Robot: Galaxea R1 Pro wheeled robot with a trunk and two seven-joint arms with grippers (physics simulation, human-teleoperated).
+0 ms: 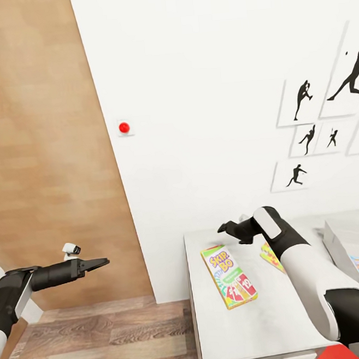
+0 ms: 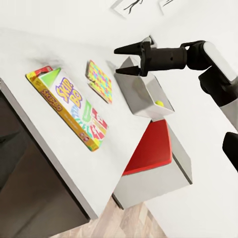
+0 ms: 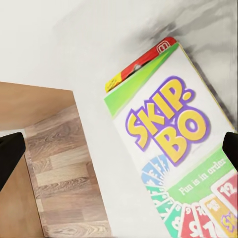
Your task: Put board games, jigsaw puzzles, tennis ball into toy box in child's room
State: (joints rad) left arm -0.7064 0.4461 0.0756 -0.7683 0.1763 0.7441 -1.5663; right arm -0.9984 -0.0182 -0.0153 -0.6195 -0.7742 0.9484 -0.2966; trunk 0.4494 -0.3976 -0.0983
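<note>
A white tabletop (image 1: 259, 325) stands against a white wall w/ black sports silhouettes. Lying flat on it is a green, yellow & red Skip-Bo board game box (image 1: 229, 276). The right gripper (image 1: 228, 228) hovers just above the table beyond the box's far end, apart from it; in the right wrist view both black fingertips (image 3: 11, 153) sit at opposite edges w/ the box lid (image 3: 171, 158) between them, so the jaws are spread wide, holding nothing. Just beside the right forearm, on the side toward the Skip-Bo box, lies a flat, multicoloured jigsaw puzzle box (image 2: 100, 81), partly hidden by the arm in the head view. On the forearm's other side stands a white open toy box (image 2: 144, 94) w/ a yellow-green tennis ball (image 2: 159, 104) inside; colourful flat items show in it too. The left gripper (image 1: 99, 262) hangs well off the table over wood-plank floor, fingers spread wide, nothing in them.
</note>
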